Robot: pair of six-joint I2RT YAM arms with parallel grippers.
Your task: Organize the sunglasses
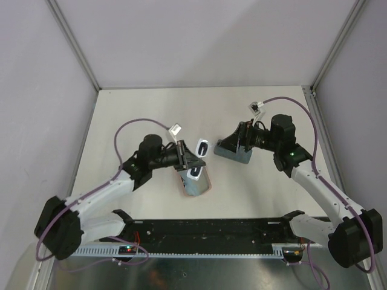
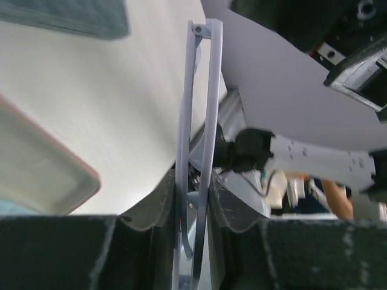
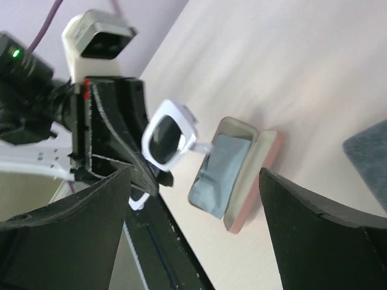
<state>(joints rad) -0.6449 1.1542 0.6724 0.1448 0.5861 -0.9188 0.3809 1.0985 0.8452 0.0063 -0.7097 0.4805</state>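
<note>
The white-framed sunglasses (image 1: pixel 200 158) with dark lenses are held in the air by my left gripper (image 1: pixel 187 159). In the left wrist view my left gripper (image 2: pixel 195 181) is shut on their two folded pale arms (image 2: pixel 208 109). They hang high above the open pink case (image 1: pixel 196 183), which holds a light blue cloth (image 3: pixel 221 171). In the right wrist view the white sunglasses (image 3: pixel 168 139) sit at the case's left end. My right gripper (image 1: pixel 237 144) is open and empty over the grey-blue case (image 1: pixel 233 154); in its wrist view it (image 3: pixel 195 172) faces the pink case (image 3: pixel 254 181). The dark-framed pair is hidden.
The pink case's lid (image 2: pixel 36 175) lies at the left of the left wrist view, and a grey-blue shape (image 2: pixel 66 18) at the top left. A black rail (image 1: pixel 205 229) runs along the near table edge. Walls enclose the table on three sides.
</note>
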